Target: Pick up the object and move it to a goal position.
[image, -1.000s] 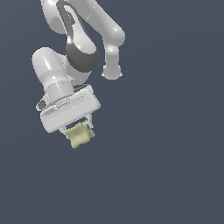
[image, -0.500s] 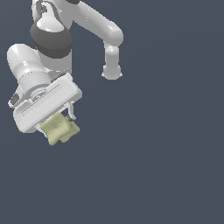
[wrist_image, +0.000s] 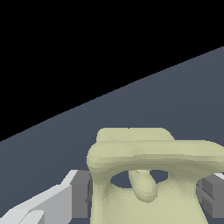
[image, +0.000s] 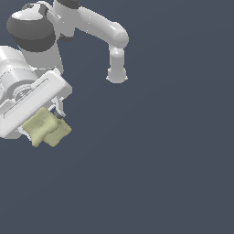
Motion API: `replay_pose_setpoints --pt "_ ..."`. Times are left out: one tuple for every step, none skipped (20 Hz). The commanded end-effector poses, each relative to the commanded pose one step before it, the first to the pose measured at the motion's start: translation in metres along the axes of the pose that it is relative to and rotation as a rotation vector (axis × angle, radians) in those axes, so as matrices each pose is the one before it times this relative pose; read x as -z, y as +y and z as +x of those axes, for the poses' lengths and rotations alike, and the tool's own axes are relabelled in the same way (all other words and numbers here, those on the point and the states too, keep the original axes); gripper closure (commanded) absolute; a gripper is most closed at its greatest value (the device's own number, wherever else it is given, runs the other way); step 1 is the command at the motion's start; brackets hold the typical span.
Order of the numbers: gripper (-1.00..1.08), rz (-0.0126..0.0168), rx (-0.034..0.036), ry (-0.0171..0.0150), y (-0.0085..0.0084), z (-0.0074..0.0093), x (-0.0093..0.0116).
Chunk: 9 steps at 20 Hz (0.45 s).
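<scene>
Slate-grey ground fills the exterior view, flat and unmarked, and in the wrist view it ends in a slanted edge against black. White and dark grey, the Panda arm bends across the upper part of the exterior view toward that view's left, its wide wrist block tilted. Under that block the gripper is clenched on the object, a pale olive-yellow blocky lump narrower than the gripper, hanging off the ground. In the wrist view the object sits close to the lens, with grey finger pads pressed against both of its sides
</scene>
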<state>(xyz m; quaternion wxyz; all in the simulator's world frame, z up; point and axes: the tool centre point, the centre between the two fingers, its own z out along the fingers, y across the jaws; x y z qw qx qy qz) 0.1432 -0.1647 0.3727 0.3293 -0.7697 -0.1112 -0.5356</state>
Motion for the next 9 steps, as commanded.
replay_pose_setpoints --pt "1.08 0.0165 0.00816 0.01225 -0.00019 0.00519 0.00152" --pt "1.08 0.00341 0.00152 0.00247 0.00002 0.00107 0.00031" --pt "1.08 0.00232 0.00095 0.00152 0.0 0.0007 0.00015" --pt "1.08 0.00134 0.00043 0.00064 -0.00009 0.00037 -0.00001" --pt "1.08 0.0 0.0 0.0 -0.0001 0.00017 0.00012" --pt "1.08 -0.00054 -0.00082 -0.00154 -0.00015 -0.00054 -0.00066" --pt "1.08 -0.00165 -0.00105 -0.00182 -0.00023 -0.00058 -0.0004" --pt "1.08 -0.00133 -0.0008 -0.00138 -0.00012 -0.00047 -0.00029" --pt "1.08 -0.00045 -0.00026 -0.00045 -0.00008 -0.00014 -0.00009"
